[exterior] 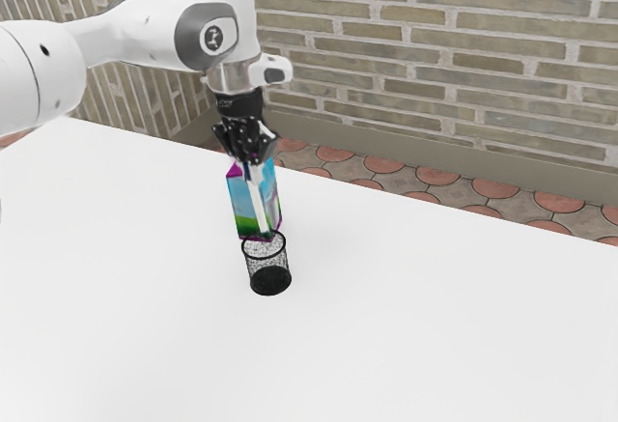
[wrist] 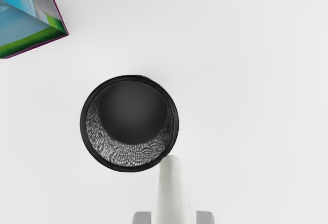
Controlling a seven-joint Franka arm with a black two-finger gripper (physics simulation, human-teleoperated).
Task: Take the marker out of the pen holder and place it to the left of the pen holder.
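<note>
Dangling close to upright from the black pincer (exterior: 253, 161), its lower end leaning a touch toward the exterior view's right, the white marker (exterior: 257, 202) looks to be out of the pen holder (exterior: 269, 266), with that end right by the rim. The pincer is clamped on it, one fingertip to each side near the top of the barrel. The mesh cup stands upright on the white tabletop (exterior: 435, 335), and just beyond it, a bit toward the exterior view's left, is a colourful carton (exterior: 241, 202).

I'd expect the marker to be light and stiff, nothing that squashes or breaks easily, though a smooth round barrel like that could slip or swivel if the pinch were loose. Gripped high, it has a long stretch hanging free, so a knock on the rim might twist it. For laying it down, the middle of the barrel would be the steadier place to hold; from up there, I'd go gently and tip it over low. What's left is to clear the cup, carry it across to the left side and let go softly, so it doesn't roll.
</note>
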